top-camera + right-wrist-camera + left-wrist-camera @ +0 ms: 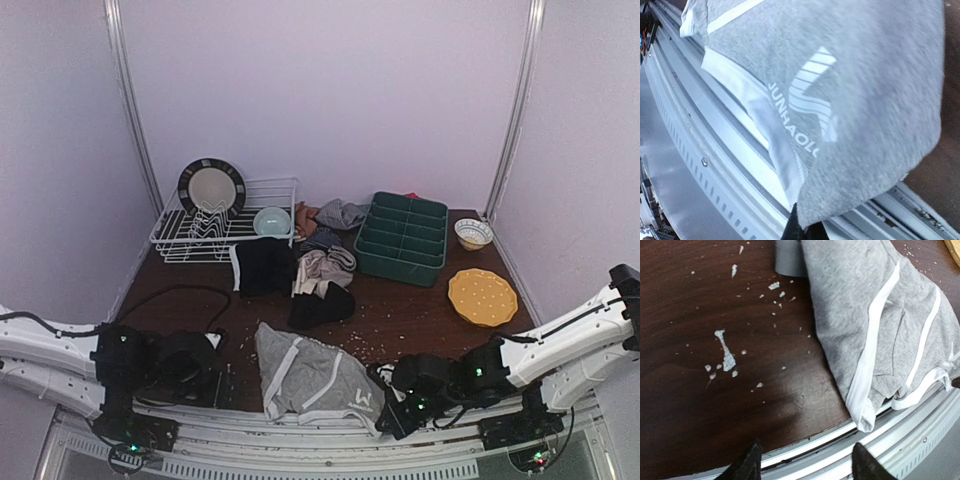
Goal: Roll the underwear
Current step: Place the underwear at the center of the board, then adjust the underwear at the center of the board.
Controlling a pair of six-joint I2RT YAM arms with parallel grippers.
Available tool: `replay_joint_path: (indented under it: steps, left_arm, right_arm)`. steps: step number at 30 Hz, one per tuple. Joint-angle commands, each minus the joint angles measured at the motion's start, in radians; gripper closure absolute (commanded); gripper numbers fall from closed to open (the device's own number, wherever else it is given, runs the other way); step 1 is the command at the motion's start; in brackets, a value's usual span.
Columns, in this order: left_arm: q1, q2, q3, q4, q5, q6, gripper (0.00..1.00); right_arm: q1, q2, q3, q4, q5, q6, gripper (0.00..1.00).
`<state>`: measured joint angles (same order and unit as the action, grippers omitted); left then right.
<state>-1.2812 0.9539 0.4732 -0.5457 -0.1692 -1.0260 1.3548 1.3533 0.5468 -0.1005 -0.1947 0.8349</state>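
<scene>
Spread at the near edge of the dark brown wooden desk [400, 320]: light grey cloth underwear [310, 375] with white bands and a white printed logo, mostly flat but creased, one banded corner reaching onto the silver metal rail [920, 435] along the desk front. Further back, mid-desk, a loose heap of other underwear [300, 275]: black, beige and dark pieces, overlapping.

Left tool [807, 467] low over the desk's front edge, just left of the grey garment, fingers apart with nothing between them, clear of the cloth. Left arm folded low at the near left corner. Right tool [801, 231] closed, pinching the grey garment's corner near the logo, cloth draped over the fingertips [792, 232]. Right arm reaching in low from the right, along the desk front.

Left of the grey garment, wood scattered with white flecks [727, 357]. A strip of bare wood between the grey garment and the heap. Behind, a white wire dish rack [225, 230] holding a dark-rimmed plate [211, 187], a dark green compartment tray [402, 238], a yellow round plate [482, 296] and a small patterned bowl [473, 233], all well apart from both tools.
</scene>
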Motion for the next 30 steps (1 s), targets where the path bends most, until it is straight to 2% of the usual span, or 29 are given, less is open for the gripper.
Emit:
replay_joint_path:
  steps: [1,4,5,6,10,15,21,24,26,28,30]
  left_arm:
    - [-0.016,-0.067,0.089,-0.152,-0.117,-0.035,0.28]
    - [-0.01,-0.072,0.135,-0.135,-0.19,0.028,0.13]
    - [0.004,-0.05,0.155,-0.117,-0.196,0.062,0.05]
    - [0.026,-0.016,0.178,-0.093,-0.184,0.096,0.03]
    - [0.078,0.214,0.309,-0.018,-0.135,0.219,0.02]
    - [0.078,0.522,0.522,-0.073,-0.146,0.305,0.02]
    - [0.08,0.714,0.625,-0.072,-0.141,0.334,0.03]
    - [0.08,0.772,0.651,-0.066,-0.14,0.346,0.07]
    - [0.083,0.807,0.663,-0.062,-0.155,0.347,0.14]
    - [0.092,0.825,0.668,-0.071,-0.196,0.339,0.29]
    - [0.107,0.805,0.65,-0.062,-0.239,0.331,0.5]
  right_arm:
    - [0.056,0.025,0.07,-0.046,-0.061,-0.041,1.0]
    - [0.066,0.031,0.095,-0.066,-0.07,-0.062,1.0]
    - [0.066,0.036,0.092,-0.066,-0.073,-0.063,1.0]
    - [0.067,0.042,0.09,-0.068,-0.07,-0.065,1.0]
    - [0.068,0.06,0.071,-0.076,-0.029,-0.04,1.0]
    - [0.067,0.016,0.039,-0.058,0.03,0.0,1.0]
    - [0.074,-0.021,0.025,-0.054,0.069,0.016,1.0]
    - [0.076,-0.027,0.02,-0.05,0.081,0.021,1.0]
    - [0.076,-0.029,0.018,-0.043,0.086,0.023,1.0]
    - [0.076,-0.029,0.017,-0.035,0.092,0.025,1.0]
    - [0.076,-0.032,0.017,-0.039,0.106,0.025,1.0]
